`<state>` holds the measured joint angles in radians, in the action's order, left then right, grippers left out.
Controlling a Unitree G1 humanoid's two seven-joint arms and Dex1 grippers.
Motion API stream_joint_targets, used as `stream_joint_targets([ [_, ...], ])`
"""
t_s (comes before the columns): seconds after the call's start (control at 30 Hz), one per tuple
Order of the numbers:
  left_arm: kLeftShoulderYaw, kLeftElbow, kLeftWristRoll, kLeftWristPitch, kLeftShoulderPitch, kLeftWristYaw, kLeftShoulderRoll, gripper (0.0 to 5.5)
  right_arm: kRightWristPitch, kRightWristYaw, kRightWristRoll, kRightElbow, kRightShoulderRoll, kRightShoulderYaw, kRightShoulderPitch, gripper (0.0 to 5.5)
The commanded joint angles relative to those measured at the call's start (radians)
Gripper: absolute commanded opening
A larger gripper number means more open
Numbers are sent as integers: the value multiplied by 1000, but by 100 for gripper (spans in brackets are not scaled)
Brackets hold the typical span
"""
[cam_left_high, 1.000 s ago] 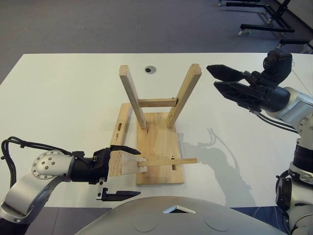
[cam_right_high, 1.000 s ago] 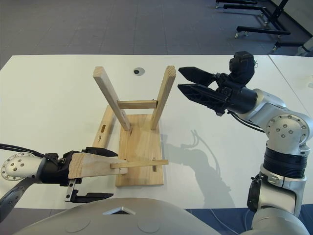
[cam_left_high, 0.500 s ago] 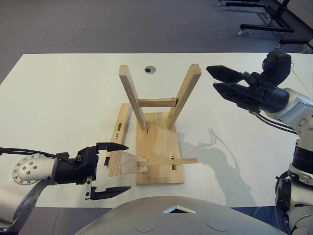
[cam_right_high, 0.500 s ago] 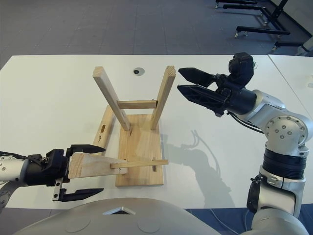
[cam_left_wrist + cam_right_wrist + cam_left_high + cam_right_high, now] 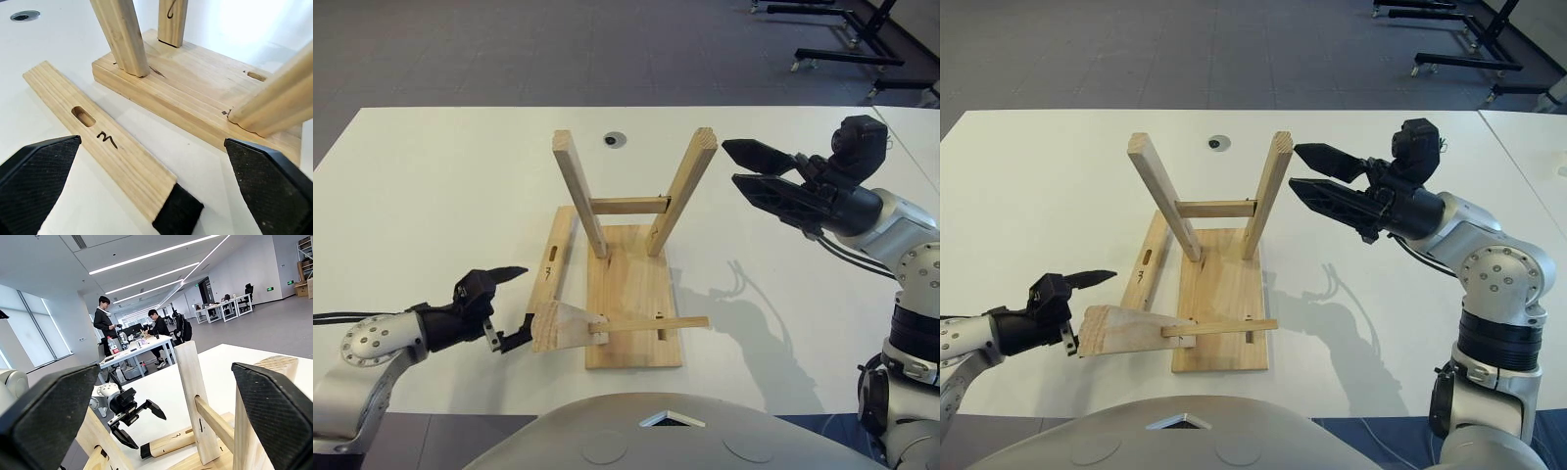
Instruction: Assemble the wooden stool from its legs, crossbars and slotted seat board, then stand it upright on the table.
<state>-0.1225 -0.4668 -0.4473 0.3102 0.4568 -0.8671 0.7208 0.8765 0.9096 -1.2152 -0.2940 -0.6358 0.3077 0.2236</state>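
**A:** What sits nearest on the table (image 5: 431, 176)?

**B:** The left gripper (image 5: 517, 305), low near the front edge. Its fingers are spread wide with nothing between them. It is just beside the raised end of a tilted leg (image 5: 558, 328), and I can't tell whether they touch.

**A:** And that leg?

**B:** Its other end rests on the slotted seat board (image 5: 631, 284), which lies flat mid-table. A thin crossbar (image 5: 656, 321) runs from the leg across the board's near end.

**A:** Anything beside the board?

**B:** A loose slotted leg (image 5: 553, 259) lies flat along the board's left side, a small gap apart.

**A:** Farther back?

**B:** Two upright legs (image 5: 578, 191) stand splayed on the board's far end, joined by a second crossbar (image 5: 628, 206). The right gripper (image 5: 734, 164) hangs in the air just right of the right-hand leg's top, fingers parted and empty. Beyond them, a round cable port (image 5: 613, 139) sits in the tabletop.
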Motion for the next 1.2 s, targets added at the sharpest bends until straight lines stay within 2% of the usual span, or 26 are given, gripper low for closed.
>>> stream_joint_targets([
  [0.03,50,3,40,73,-66,143,-87,538,-12,-22,9,-38,10,-4,-27,494],
  [0.23,119,29,153,180,-98,290,-120,538,-19,-38,9,-64,16,-8,-52,494],
  [0.4,195,-17,181,326,-92,315,-102,538,-22,-49,8,-79,16,-7,-65,494],
  [0.63,163,8,201,424,-122,348,-81,538,-38,-62,12,-101,20,-10,-87,494],
  [0.77,131,54,215,449,-139,397,-106,468,-46,-64,19,-110,20,-16,-99,494],
  [1.2,67,199,129,485,-136,410,-199,274,-63,-51,52,-99,8,-32,-87,494],
])
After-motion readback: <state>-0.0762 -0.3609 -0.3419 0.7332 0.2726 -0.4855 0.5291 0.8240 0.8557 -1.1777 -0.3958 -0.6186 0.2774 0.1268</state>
